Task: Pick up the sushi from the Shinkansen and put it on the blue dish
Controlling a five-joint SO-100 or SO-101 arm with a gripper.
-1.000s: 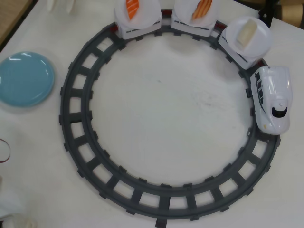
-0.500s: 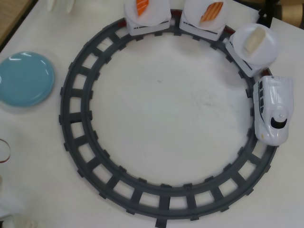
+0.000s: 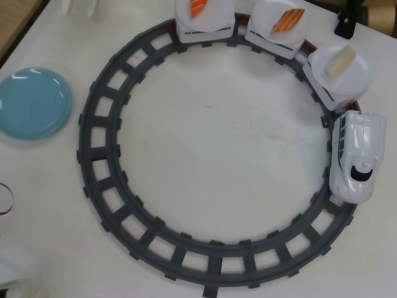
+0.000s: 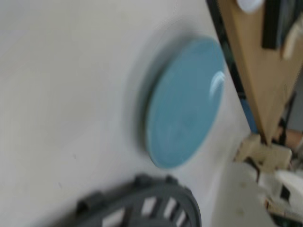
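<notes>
The gripper does not show in either view, so its opening cannot be told; there is no sign that it holds anything. The wrist view is blurred and looks across the tabletop (image 4: 57,94) at the blue dish (image 4: 184,104), with a curve of the dark track (image 4: 142,203) at the bottom edge, so the arm appears to be over the dish side of the loop, far from its target.

The sushi (image 3: 340,61), a pale cream block, lies on a round white plate (image 3: 356,77) atop the car just behind the nose of the Shinkansen (image 3: 355,156), on the right of the overhead view, well apart from the blue dish (image 3: 32,103) at the left. Two more cars carry the orange salmon pieces (image 3: 289,20) near the top edge.

The step in hand seems to be the approach, and nothing has been picked up yet. Since the train is running, a good grasp probably means aiming ahead of the car rather than at where it is now, coming down with the jaws wide across the block's short sides, and closing gently so the plate is not tipped off the car.

Against the earlier overhead pictures, the whole train has crept clockwise: the nose has slid further down the right-hand curve, the plate with the sushi has followed toward the right edge, and the salmon cars have shifted rightward along the top. The blue dish has not moved.
</notes>
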